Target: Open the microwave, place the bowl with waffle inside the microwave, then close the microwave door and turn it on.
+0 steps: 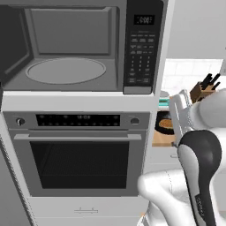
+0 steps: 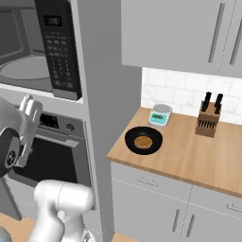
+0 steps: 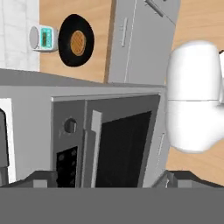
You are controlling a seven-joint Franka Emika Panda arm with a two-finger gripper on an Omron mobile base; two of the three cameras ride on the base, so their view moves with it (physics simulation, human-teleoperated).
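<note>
The microwave [image 1: 141, 48] stands open, its grey cavity and round glass turntable [image 1: 66, 70] bare; the microwave door is swung out past the left edge of the left base view. The bowl with waffle [image 2: 143, 140] sits on the wooden counter [image 2: 189, 156] to the right of the oven column, seen from the hand as a black disc with an orange centre [image 3: 76, 40]. My gripper [image 1: 178, 117] hangs in front of the oven's upper right corner, well apart from the bowl [image 1: 164, 124]. Its fingertips [image 3: 41, 178] stand wide apart, open, with nothing between them.
A steel-trimmed oven [image 1: 79, 154] with a horizontal handle sits under the microwave. On the counter stand a small kitchen scale [image 2: 159, 115] just behind the bowl and a knife block [image 2: 208, 119] further right. Grey cabinets [image 2: 179, 33] hang above the counter.
</note>
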